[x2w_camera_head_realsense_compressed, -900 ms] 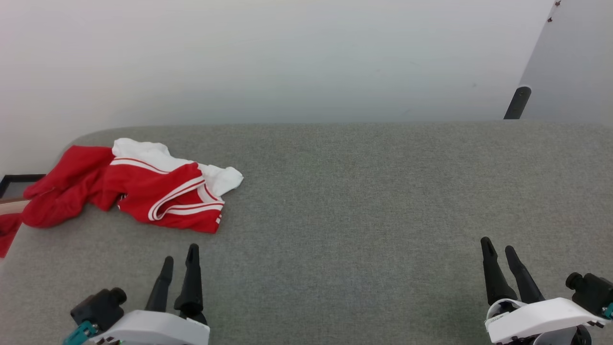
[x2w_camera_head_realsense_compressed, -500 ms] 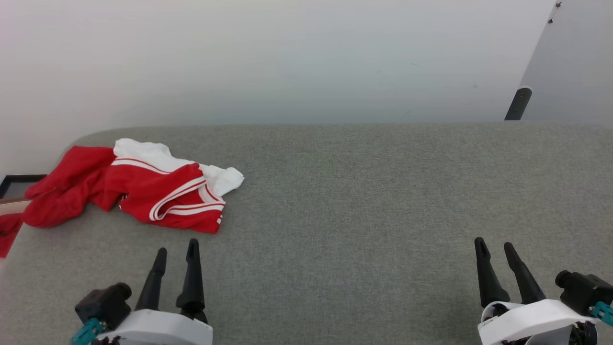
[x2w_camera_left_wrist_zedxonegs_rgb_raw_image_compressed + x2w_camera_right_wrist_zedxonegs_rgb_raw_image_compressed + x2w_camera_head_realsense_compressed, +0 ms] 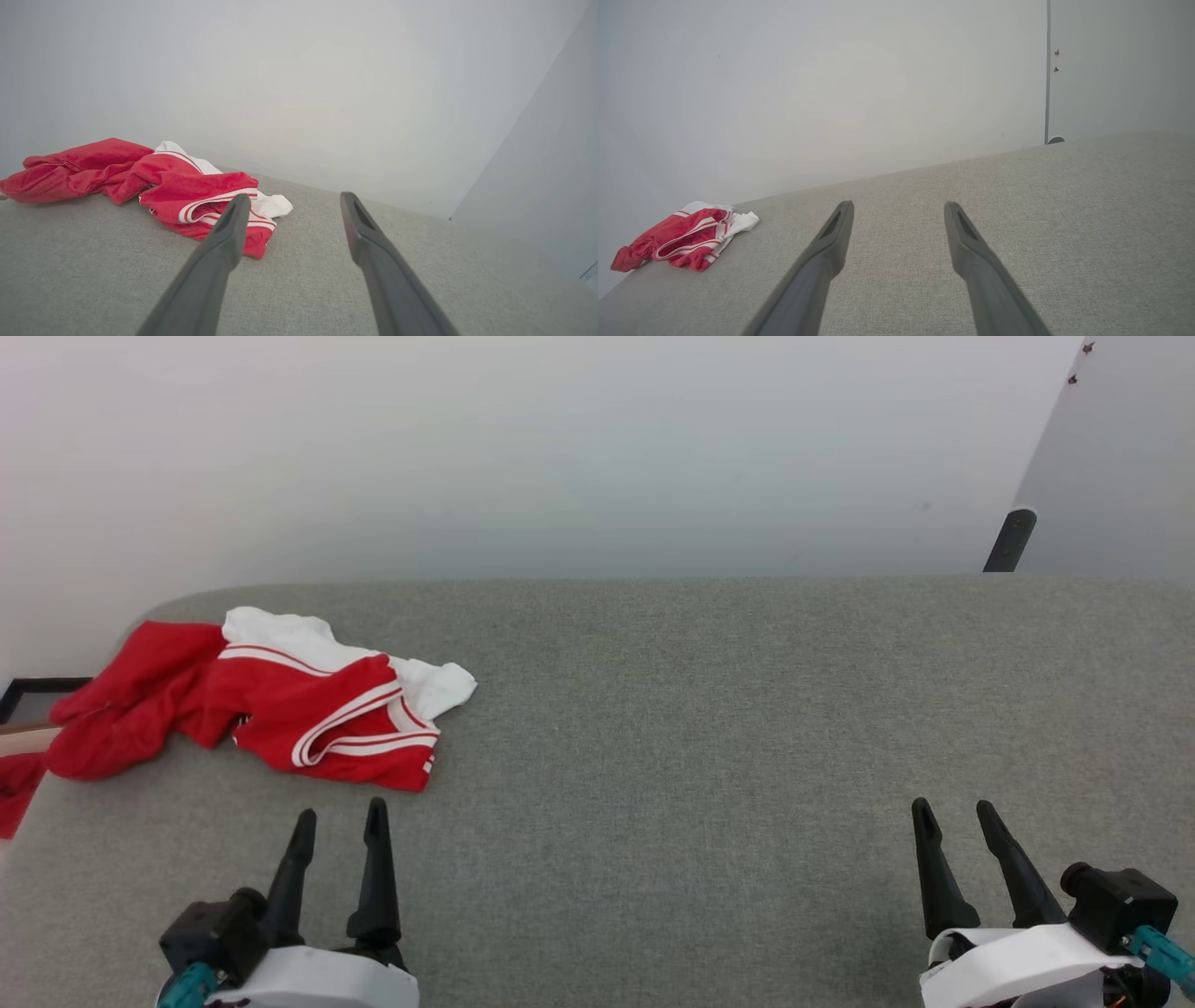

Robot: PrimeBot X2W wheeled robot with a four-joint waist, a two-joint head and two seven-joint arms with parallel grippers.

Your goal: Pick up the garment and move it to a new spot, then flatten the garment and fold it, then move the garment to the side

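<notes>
Garment (image 3: pixel 289 695) crumpled at far-left corner of grey desk (image 3: pixel 709 728), nothing holding it.
Red with white stripe-edged sleeves, bunched up; plain red fabric (image 3: pixel 121 700) touches its left side and spills over the desk's left edge. Left hand (image 3: pixel 340 810) sits by the front edge, near the garment but not touching, fingers spread, empty. Right hand (image 3: pixel 953 805) toward front-right corner, well apart from it, fingers spread, empty.

The garment (image 3: pixel 317 714) lies far left on the table (image 3: pixel 700 756).

text: none legible | labels: none | numbers: none
</notes>
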